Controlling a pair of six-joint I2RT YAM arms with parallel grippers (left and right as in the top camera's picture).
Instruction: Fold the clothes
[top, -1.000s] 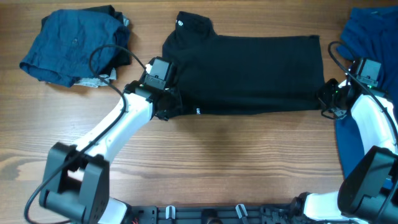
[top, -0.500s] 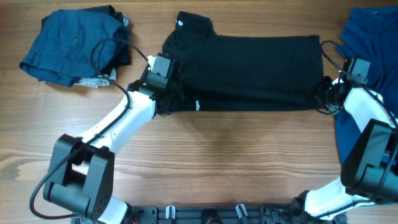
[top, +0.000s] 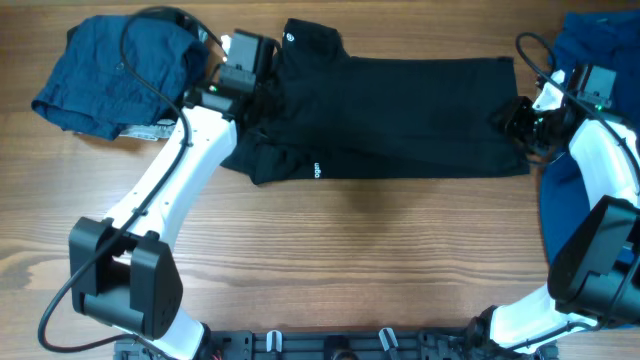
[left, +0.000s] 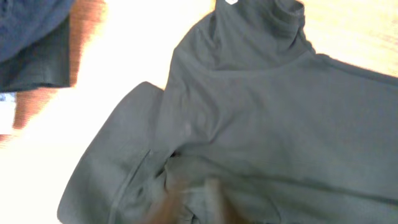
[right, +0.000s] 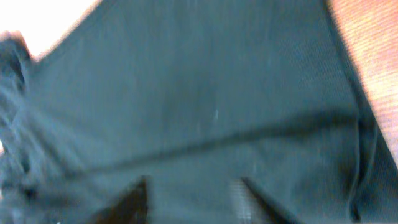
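The black shirt (top: 400, 110) lies across the middle of the table (top: 330, 250), collar (top: 300, 35) at the far left and hem to the right. A second ago both grippers sat at its near edge; both have since moved toward the far side. The left gripper (top: 262, 98) now sits by the shoulder just below the collar, and the right gripper (top: 512, 120) is halfway up the hem edge.

The near-left of the shirt has changed with them. The sleeve (top: 260, 160) now splays out past the body, and a long slanting crease runs across the cloth toward the right.

The left fingers (left: 208, 199) are slightly open, still closing. They are blurred among bunched cloth in the left wrist view, so I cannot tell whether they pinch any of it. The right fingers (right: 134, 202) stand apart over flat cloth and hold nothing that I can see.

Judging by this, the lengthwise fold is only roughly laid and the splayed sleeve needs tucking in. A blue pile (top: 110, 75) waits at far left and another blue garment (top: 565, 230) at the right edge
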